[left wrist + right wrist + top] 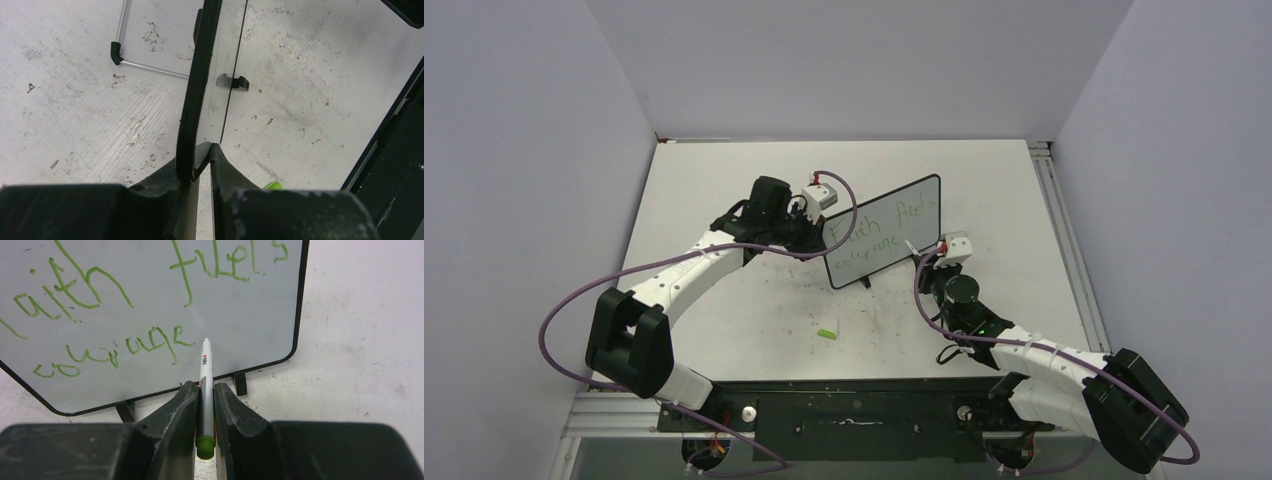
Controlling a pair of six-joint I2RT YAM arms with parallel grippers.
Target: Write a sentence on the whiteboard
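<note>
I'm working in a robotics lab cell: plain pale partition walls (524, 150) box in a scuffed white counter (754, 325) on three sides, with the left arm (686, 275) and right arm (1044, 358) bolted to a black base plate (854, 405), purple cables (543, 335) looping off them.

The top view looks down from above and behind both arm bases, far enough to hold the whole table (984, 180). The left wrist camera looks forward past the left gripper (202, 150), edge-on along the whiteboard (199, 75) pinched there, very close. The right wrist camera looks forward along the marker (205, 365) in the right gripper (204, 387) at the whiteboard's written face just ahead. All three share the whiteboard.
</note>
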